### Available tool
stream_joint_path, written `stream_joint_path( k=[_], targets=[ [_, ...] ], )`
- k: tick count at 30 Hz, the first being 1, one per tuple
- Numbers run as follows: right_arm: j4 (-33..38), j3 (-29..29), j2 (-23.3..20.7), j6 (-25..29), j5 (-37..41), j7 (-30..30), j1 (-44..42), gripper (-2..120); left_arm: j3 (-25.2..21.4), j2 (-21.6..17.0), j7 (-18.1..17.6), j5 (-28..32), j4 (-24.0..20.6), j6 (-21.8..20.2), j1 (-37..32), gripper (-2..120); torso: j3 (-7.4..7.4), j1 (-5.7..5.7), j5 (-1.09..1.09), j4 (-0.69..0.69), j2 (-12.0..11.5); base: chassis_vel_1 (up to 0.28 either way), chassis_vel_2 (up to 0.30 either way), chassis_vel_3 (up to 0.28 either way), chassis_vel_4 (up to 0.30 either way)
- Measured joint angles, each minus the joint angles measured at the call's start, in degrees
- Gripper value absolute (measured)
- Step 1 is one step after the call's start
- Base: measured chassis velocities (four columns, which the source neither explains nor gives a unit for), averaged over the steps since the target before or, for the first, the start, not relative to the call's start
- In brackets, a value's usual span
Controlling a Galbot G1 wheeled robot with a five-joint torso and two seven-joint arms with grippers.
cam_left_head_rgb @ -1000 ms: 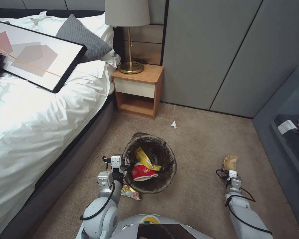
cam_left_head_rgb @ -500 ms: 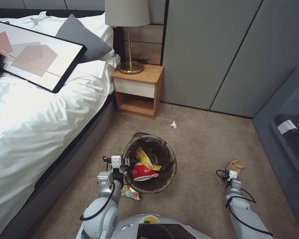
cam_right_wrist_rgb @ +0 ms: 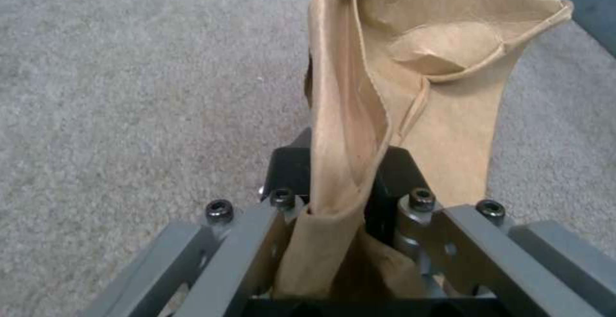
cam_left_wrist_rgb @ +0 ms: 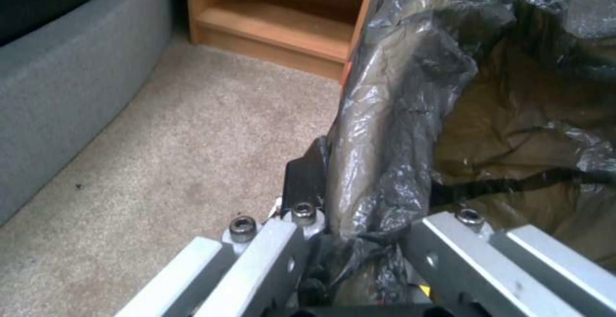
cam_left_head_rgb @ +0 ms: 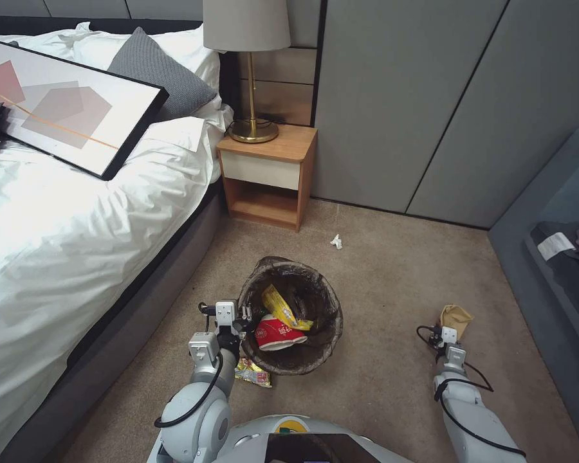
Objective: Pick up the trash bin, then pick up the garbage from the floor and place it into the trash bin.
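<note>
The trash bin (cam_left_head_rgb: 325,342), lined with a dark bag, stands on the carpet in front of me. It holds a red-and-white paper cup (cam_left_head_rgb: 275,334) and a yellow wrapper (cam_left_head_rgb: 280,307). My left gripper (cam_left_head_rgb: 240,319) is shut on the bin's near-left rim; the left wrist view has its fingers (cam_left_wrist_rgb: 307,182) pinching the liner (cam_left_wrist_rgb: 398,115). Off to the right, my right gripper (cam_left_head_rgb: 445,333) is shut on a tan paper bag (cam_left_head_rgb: 457,316), held just above the carpet. The right wrist view shows that bag (cam_right_wrist_rgb: 417,67) clamped between the pads. A multicoloured wrapper (cam_left_head_rgb: 252,373) lies by the bin's base, and a white tissue (cam_left_head_rgb: 336,242) lies farther off.
A bed (cam_left_head_rgb: 58,244) with white sheets runs along the left. A wooden nightstand (cam_left_head_rgb: 268,177) with a lamp (cam_left_head_rgb: 251,77) stands beyond the bin, against grey wall panels. A grey sofa (cam_left_head_rgb: 553,212) borders the right. Open carpet lies between the bin and the right arm.
The tan paper bag in my right gripper has shifted slightly right and turned as the gripper rose a little. The left arm and the bin have stayed put.
</note>
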State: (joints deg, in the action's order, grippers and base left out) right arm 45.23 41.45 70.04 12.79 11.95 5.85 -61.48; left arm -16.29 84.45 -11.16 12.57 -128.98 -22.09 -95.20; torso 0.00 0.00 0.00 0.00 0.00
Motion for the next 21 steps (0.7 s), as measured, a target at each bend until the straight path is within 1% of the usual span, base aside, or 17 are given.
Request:
stream_joint_path(
  k=[11,13,17,19,20,21],
  targets=[
    [0.81,-0.12,0.24,1.02,-0.06,0.09,-0.11,8,0.02,0.08,0.0,-0.05,-0.01,0.0,0.02,3,0.0,0.0,0.0,0.0,0.0,0.0,0.0,0.0,0.0],
    [1.87,-0.18,0.25,1.95,-0.06,0.5,-0.19,7,-0.03,0.07,0.0,-0.06,-0.01,0.0,0.05,3,0.0,0.0,0.03,-0.03,0.0,0.0,0.0,0.0,0.0],
    [2.84,-0.18,0.24,2.78,-0.06,0.81,-0.24,7,-0.05,0.07,0.0,-0.06,-0.01,0.0,0.07,3,0.0,0.0,0.02,-0.02,0.0,0.0,0.0,0.0,0.0],
    [5.01,-0.16,0.2,4.27,-0.03,0.95,-0.54,7,-0.08,0.07,0.0,-0.06,0.03,-0.01,0.12,3,0.0,0.0,-0.03,0.02,0.0,0.0,0.0,0.0,0.0],
    [7.19,-0.15,0.18,5.92,0.18,0.55,-1.12,7,-0.1,0.08,-0.01,-0.06,0.19,-0.02,0.19,3,0.0,0.0,-0.01,0.03,0.0,0.0,0.0,0.0,0.0],
    [7.19,-0.15,0.18,5.92,0.18,0.55,-1.12,7,-0.1,0.08,-0.01,-0.06,0.19,-0.02,0.19,3,0.0,0.0,-0.01,0.03,0.0,0.0,0.0,0.0,0.0]
  ],
)
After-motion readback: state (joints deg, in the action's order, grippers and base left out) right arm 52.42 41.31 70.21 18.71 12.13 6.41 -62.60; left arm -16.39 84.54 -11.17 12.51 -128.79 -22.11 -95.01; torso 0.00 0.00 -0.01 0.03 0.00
